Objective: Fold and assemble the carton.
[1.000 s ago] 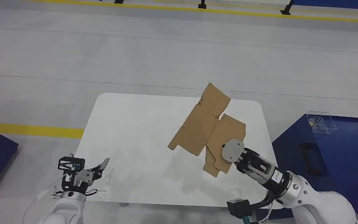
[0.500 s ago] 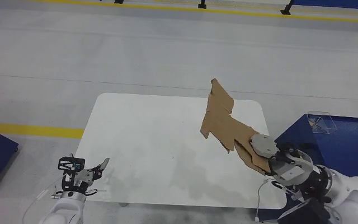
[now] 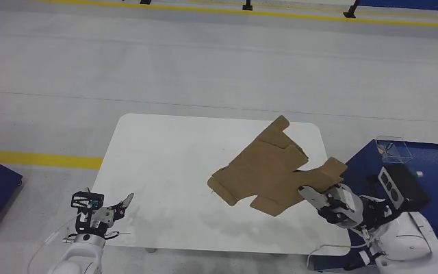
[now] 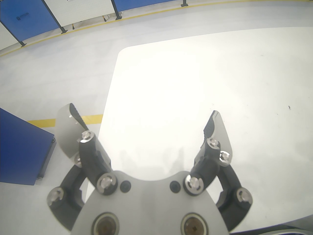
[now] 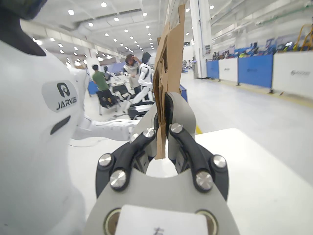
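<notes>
Two grippers stand at the near edge of the white table. At the left, the left gripper has its fingers spread wide and holds nothing. It hangs over the table's corner, well apart from the cardboard, probably waiting to take a free flap. The carton blank, not yet folded, reaches out from the right gripper toward the table's middle, lifted off the surface. This gripper is clamped on one edge flap, which likely leaves the panels free for folding.
</notes>
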